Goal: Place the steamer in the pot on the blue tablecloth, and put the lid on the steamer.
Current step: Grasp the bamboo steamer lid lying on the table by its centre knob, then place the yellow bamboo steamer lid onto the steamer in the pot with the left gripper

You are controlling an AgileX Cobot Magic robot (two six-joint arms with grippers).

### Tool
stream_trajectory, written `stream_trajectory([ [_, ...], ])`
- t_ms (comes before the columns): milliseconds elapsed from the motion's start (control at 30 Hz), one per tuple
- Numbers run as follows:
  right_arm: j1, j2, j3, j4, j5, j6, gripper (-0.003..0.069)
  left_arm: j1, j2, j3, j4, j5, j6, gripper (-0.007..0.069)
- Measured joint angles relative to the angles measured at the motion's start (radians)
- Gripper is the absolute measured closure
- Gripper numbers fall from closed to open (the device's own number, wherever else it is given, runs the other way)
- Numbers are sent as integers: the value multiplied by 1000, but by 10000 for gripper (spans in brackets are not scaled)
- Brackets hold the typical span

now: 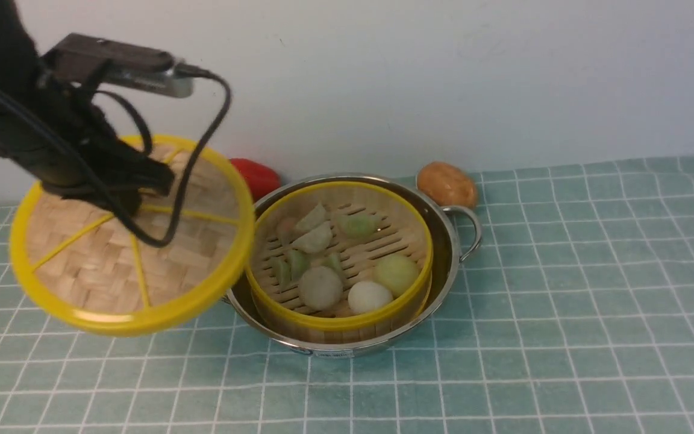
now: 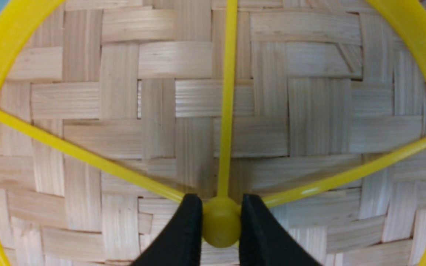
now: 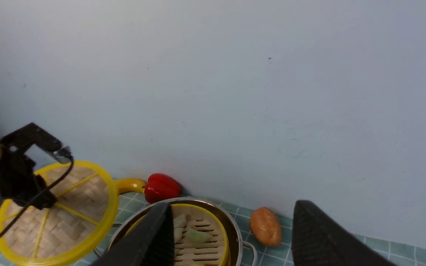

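The steamer (image 1: 338, 259) sits inside the steel pot (image 1: 450, 253) on the blue tablecloth (image 1: 564, 301), with dumplings and buns lying on its slats. My left gripper (image 1: 136, 193) is shut on the yellow centre knob of the woven lid (image 1: 100, 271). It holds the lid tilted in the air, just left of the pot and overlapping its left rim. The left wrist view shows both black fingers pinching the knob, my left gripper (image 2: 221, 221) against the lid (image 2: 309, 92). My right gripper (image 3: 231, 221) is open and empty, raised on the near side of the pot (image 3: 235, 232).
A red pepper (image 1: 256, 176) and a brown potato (image 1: 447, 184) lie against the back wall behind the pot. A yellow object (image 3: 128, 184) peeks out beside the pepper. The pot's wire handle (image 1: 470, 232) sticks out to the right.
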Motion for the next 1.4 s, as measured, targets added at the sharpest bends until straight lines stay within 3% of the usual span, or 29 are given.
stream_trajectory([
  [133, 0, 0, 0, 23, 0, 11, 232, -138, 149, -146, -12, 5, 0, 508],
  [367, 0, 0, 0, 33, 0, 13, 232, -225, 357, -381, -14, 61, 0, 508],
  [633, 0, -1, 0, 36, 0, 15, 232, -235, 506, -539, -21, 73, 21, 508],
  [1400, 0, -1, 0, 36, 0, 19, 232, -235, 546, -547, -71, 75, 26, 508],
])
